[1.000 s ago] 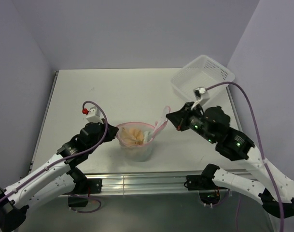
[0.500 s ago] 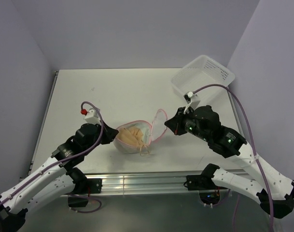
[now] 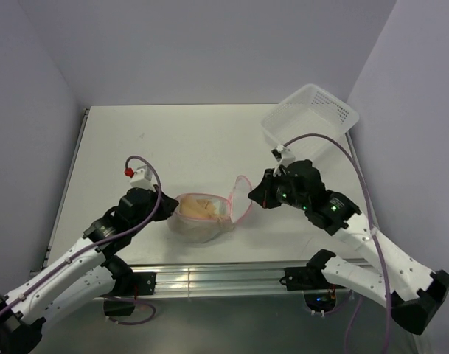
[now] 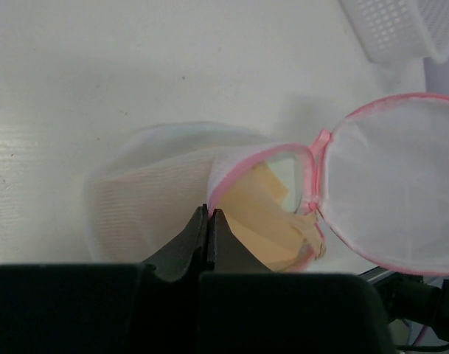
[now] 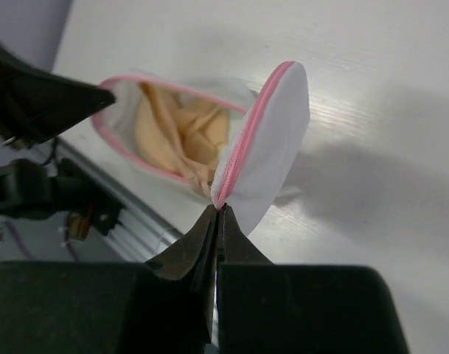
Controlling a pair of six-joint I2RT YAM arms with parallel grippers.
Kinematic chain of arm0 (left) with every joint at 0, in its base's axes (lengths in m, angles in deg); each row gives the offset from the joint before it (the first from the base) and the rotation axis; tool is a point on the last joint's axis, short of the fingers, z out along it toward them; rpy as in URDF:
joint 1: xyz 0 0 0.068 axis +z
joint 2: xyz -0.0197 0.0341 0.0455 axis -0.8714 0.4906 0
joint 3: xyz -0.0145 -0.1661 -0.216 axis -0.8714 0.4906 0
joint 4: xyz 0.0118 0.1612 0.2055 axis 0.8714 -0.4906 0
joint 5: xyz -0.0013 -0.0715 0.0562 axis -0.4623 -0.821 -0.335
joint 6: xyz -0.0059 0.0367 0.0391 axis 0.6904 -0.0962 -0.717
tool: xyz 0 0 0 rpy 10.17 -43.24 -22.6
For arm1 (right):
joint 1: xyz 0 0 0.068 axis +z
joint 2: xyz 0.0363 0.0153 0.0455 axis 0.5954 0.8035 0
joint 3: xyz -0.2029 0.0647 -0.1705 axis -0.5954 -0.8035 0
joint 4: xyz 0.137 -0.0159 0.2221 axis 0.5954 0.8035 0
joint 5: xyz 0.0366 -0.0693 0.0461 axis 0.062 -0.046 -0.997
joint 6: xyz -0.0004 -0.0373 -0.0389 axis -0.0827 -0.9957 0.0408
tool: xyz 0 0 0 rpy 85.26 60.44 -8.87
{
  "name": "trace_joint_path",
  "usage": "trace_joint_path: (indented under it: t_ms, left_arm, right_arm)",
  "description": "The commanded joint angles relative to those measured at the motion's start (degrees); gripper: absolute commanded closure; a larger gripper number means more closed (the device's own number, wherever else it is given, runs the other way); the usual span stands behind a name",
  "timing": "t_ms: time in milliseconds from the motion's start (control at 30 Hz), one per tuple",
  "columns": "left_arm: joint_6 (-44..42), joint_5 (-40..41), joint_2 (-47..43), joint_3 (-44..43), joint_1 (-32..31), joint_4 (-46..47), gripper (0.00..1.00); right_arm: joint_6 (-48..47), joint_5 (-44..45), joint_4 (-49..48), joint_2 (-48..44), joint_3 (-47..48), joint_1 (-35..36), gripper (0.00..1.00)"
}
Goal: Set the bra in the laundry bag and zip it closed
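Observation:
The laundry bag point(image 3: 197, 221), a round white mesh pouch with a pink zipper rim, is held upright near the table's front edge. Its round lid point(image 3: 239, 199) stands open to the right. The peach bra point(image 3: 200, 209) sits inside the pouch and shows through the opening point(image 4: 272, 221) point(image 5: 181, 133). My left gripper point(image 3: 169, 212) is shut on the pouch's pink rim point(image 4: 209, 212) at its left side. My right gripper point(image 3: 255, 198) is shut on the lid's pink edge point(image 5: 218, 206).
A white perforated plastic basket point(image 3: 310, 116) stands at the back right corner; its corner shows in the left wrist view point(image 4: 401, 26). The table's front rail point(image 3: 224, 276) runs just below the bag.
The pouch is still held upright. My right gripper moved down with the lid, bringing it closer to the pouch opening. The left gripper kept its hold.

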Motion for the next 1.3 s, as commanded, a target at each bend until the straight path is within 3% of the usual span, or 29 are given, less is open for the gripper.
trace_joint_path:
  t_ms: [0, 233, 300, 433, 500, 767, 967, 1033, 1167, 1267]
  left_arm:
    - [-1.7, 0.3, -4.0, -3.8, 0.3, 1.0, 1.00]
    - [-1.3, 3.6, -3.3, -3.4, 0.4, -2.9, 0.97]
    - [-1.2, 4.3, -5.2, -4.1, 0.3, -5.3, 0.88]
    - [-0.8, 2.8, -8.5, -6.5, 0.4, -10.1, 0.48]
    - [-0.2, 0.3, -9.5, -7.0, 0.4, -11.1, 0.42]
    - [0.8, -24.0, -15.4, -4.3, 0.2, -11.5, 0.55]
    - [-0.6, -33.3, -19.4, -0.5, 0.1, -11.2, 0.64]
    - [-0.6, -31.4, -22.0, -0.8, 0.1, -13.0, 0.70]
    - [-0.4, -30.1, -24.1, -0.4, 0.0, -16.5, 0.64]
    - [2.3, -33.1, -23.1, 3.3, 0.0, -10.8, 0.63]
  right_arm:
    - [1.0, -3.1, -3.1, -9.0, 7.6, 2.4, 1.00]
    - [4.2, -7.2, -9.8, -7.9, -0.2, 4.0, 1.00]
    - [4.1, -2.2, -9.9, -8.3, -0.4, 6.9, 1.00]
    - [2.9, 1.6, -9.0, -8.5, 0.7, 8.8, 1.00]
    - [2.4, 3.1, -8.6, -7.8, 0.6, 8.8, 1.00]
    - [2.0, 5.4, -10.7, -5.1, -0.3, 8.9, 1.00]
    - [2.0, 5.9, -11.3, -4.0, 0.1, 8.8, 1.00]
    - [1.9, 5.9, -11.5, -3.6, 0.1, 8.8, 1.00]
    - [1.9, 6.6, -11.5, -3.7, 0.4, 8.8, 1.00]
    - [1.6, 7.0, -11.6, -3.4, 1.1, 8.8, 1.00]
